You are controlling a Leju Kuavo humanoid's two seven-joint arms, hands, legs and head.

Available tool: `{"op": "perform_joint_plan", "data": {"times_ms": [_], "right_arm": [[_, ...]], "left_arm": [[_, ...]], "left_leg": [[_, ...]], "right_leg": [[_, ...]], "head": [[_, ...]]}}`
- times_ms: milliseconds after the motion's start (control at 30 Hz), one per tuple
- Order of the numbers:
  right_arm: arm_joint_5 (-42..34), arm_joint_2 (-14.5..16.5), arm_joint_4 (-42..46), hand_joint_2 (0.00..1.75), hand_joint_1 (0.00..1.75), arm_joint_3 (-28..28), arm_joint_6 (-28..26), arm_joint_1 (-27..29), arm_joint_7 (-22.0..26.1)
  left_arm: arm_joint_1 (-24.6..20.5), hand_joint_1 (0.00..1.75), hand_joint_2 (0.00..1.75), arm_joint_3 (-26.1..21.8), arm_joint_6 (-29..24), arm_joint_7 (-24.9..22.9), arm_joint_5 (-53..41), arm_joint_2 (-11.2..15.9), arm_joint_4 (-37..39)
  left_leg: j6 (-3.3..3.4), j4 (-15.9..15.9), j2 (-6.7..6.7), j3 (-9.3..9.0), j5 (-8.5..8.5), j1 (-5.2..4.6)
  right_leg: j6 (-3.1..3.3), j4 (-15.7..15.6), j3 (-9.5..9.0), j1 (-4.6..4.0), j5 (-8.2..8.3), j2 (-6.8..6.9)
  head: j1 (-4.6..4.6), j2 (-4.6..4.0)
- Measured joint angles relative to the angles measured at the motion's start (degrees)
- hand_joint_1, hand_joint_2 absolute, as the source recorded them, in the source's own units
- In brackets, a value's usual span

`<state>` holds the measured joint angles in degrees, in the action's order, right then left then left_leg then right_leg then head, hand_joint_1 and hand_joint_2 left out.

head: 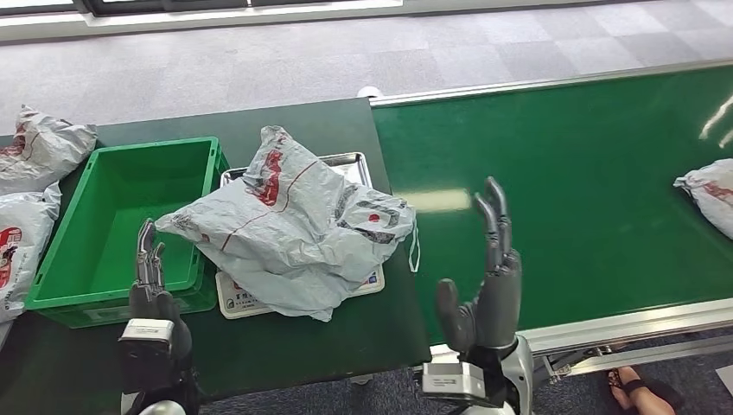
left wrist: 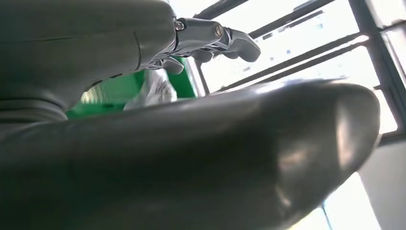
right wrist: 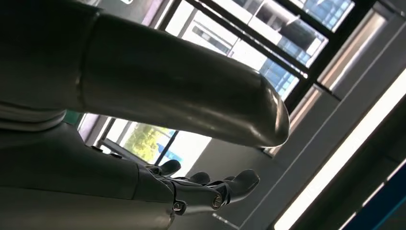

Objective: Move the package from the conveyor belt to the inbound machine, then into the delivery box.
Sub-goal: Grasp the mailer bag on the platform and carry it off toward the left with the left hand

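The package (head: pixel 290 229), a crumpled grey plastic mailer with red print, lies on the inbound machine (head: pixel 350 161), a flat metal-topped scale on the dark bench (head: pixel 363 337), and lies between the two hands. Its near-left corner drapes over the rim of the green delivery box (head: pixel 65 259), just beyond the left hand (head: pixel 149 268). The right hand (head: pixel 488 277) stands upright to the package's right, over the edge of the green conveyor belt (head: pixel 562 173), fingers straight and thumb apart, holding nothing. The left hand is also raised and holds nothing; its fingers look loosely extended.

The step in hand appears to be the lift from the scale into the box. Doing it well probably means closing both hands in from either side, pinching bunched plastic rather than a loose flap, since the bag is limp and will sag. It should be raised enough to clear the box wall before it is released inside. Another mailer (head: pixel 709 194) waits on the belt, well to the right of the right hand.
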<state>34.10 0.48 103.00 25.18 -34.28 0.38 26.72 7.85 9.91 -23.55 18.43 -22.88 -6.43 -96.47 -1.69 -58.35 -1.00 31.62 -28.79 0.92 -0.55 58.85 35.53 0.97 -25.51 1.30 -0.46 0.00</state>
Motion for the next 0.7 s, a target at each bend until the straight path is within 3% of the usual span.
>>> {"op": "perform_joint_plan", "data": {"times_ms": [100, 233, 333, 467, 600, 700], "right_arm": [[-1.2, -1.2, 4.1, 0.0, 0.0, -2.5, -1.6, 4.8, 2.4], [-1.7, -1.9, 6.3, 0.0, 0.0, -3.8, -2.0, 7.2, 3.1], [-2.6, -2.2, 6.7, 0.0, 0.0, -4.2, -1.6, 7.6, 3.1], [-4.0, -3.1, 6.5, 0.0, 0.0, -4.2, -1.8, 6.8, 3.8], [-4.8, -3.9, 6.0, 0.0, 0.0, -4.2, -2.5, 6.0, 4.3], [-4.9, -4.3, 5.8, 0.0, 0.0, -4.2, -2.6, 5.9, 4.3]], "left_arm": [[-3.9, 0.0, 0.0, -0.1, 0.0, -4.2, -16.7, 2.0, 1.5], [-9.6, 0.0, 1.75, 0.0, 0.8, -7.0, -25.3, 4.4, 4.5], [-15.4, 0.0, 1.75, 1.6, 4.8, -9.9, -31.6, 7.0, 9.1], [-29.0, 0.0, 1.75, 6.6, 11.1, -10.2, -35.2, 11.1, 23.5], [-42.2, 0.0, 1.75, 12.6, 15.0, -8.2, -36.3, 12.1, 40.4], [-47.1, 0.0, 1.75, 15.4, 15.4, -7.7, -36.4, 12.2, 47.7]], "left_leg": [[0.0, 0.0, -0.02, 0.18, -0.04, -0.01], [-0.06, 0.0, -0.25, 0.27, -0.12, 0.0], [-0.04, 0.0, -0.17, -0.01, 0.18, 0.0], [-0.14, 0.0, 0.0, 0.03, 0.43, 0.0], [-0.12, 0.0, -0.13, 0.07, 0.54, -0.01], [-0.12, 0.0, -0.28, 0.05, 0.54, -0.01]], "right_leg": [[-0.01, 0.0, -0.01, 0.01, -0.02, 0.01], [0.06, 0.0, -0.05, 0.01, -0.02, -0.13], [0.08, 0.0, 0.02, -0.01, 0.13, -0.07], [0.19, 0.0, 0.07, -0.01, 0.37, 0.05], [0.19, 0.0, 0.08, 0.01, 0.56, -0.02], [0.19, 0.0, 0.13, 0.02, 0.62, -0.14]], "head": [[0.0, 0.0], [-0.02, 0.0], [0.0, 0.0], [-0.02, 0.0], [0.0, 0.0], [-0.01, 0.0]]}}
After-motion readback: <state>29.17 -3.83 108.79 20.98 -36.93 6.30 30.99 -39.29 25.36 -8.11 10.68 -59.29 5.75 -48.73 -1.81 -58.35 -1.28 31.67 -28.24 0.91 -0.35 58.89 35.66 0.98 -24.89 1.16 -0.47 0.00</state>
